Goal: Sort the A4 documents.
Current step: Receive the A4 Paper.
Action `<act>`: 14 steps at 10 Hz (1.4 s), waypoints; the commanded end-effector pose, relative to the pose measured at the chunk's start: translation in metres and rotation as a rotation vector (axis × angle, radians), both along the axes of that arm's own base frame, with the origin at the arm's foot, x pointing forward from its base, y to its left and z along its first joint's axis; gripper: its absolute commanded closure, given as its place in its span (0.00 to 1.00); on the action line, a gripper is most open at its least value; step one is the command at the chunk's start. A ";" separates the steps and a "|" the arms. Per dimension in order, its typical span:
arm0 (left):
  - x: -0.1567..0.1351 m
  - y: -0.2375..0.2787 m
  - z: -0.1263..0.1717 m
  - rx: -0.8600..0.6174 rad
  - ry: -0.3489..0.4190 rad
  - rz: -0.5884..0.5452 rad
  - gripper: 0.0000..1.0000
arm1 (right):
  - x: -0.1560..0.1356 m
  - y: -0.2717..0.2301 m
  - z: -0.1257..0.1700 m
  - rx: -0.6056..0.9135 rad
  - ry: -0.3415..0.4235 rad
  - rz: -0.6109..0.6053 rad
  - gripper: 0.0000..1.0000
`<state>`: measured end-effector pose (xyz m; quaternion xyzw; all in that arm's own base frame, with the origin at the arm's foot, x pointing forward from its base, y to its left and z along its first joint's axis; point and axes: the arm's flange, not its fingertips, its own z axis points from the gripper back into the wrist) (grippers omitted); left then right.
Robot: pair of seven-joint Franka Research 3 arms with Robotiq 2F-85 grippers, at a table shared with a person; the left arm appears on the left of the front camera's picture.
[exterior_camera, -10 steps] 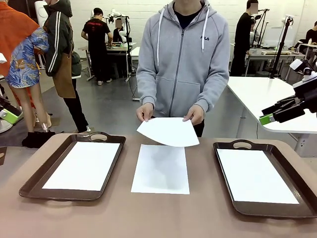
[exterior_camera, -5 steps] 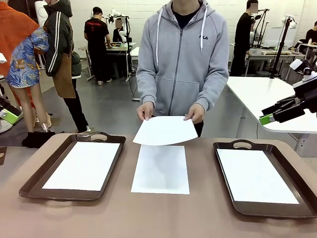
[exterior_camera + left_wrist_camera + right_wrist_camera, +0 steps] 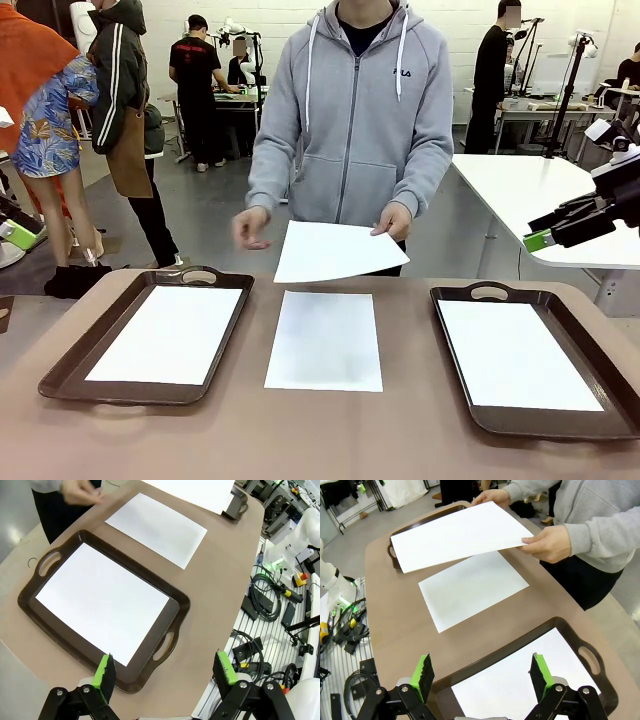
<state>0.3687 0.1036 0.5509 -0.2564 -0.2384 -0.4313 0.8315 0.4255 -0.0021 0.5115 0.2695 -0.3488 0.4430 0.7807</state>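
A person across the table holds one white A4 document (image 3: 330,250) in the air by its corner with one hand (image 3: 395,221); the other hand (image 3: 250,228) is off it. A second sheet (image 3: 325,340) lies flat on the table between two dark brown trays. The left tray (image 3: 62,372) and the right tray (image 3: 452,372) each carry a sheet (image 3: 168,333) (image 3: 515,355). My left gripper (image 3: 165,670) hangs open above the left tray's near corner (image 3: 150,667). My right gripper (image 3: 482,672) hangs open over the right tray (image 3: 600,680), clear of the held sheet (image 3: 460,535).
My right gripper (image 3: 545,236) stays high at the right edge, off the brown tabletop (image 3: 410,420). A white table (image 3: 520,190) stands behind on the right. Cables and gear (image 3: 270,610) lie on the floor beside the table. People work at benches farther off.
The person has taken one hand off the held sheet and swung it out to the picture's left. The sheet has risen a little and flattened. Neither arm has moved.
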 end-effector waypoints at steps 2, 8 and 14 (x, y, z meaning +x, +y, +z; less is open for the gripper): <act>0.000 0.001 0.002 0.003 -0.010 0.007 0.00 | 0.000 0.000 0.000 0.000 -0.002 0.002 0.00; 0.000 0.001 0.002 0.003 -0.010 0.007 0.00 | 0.000 0.000 0.000 0.000 -0.002 0.002 0.00; 0.000 0.001 0.002 0.003 -0.010 0.007 0.00 | 0.000 0.000 0.000 0.000 -0.002 0.002 0.00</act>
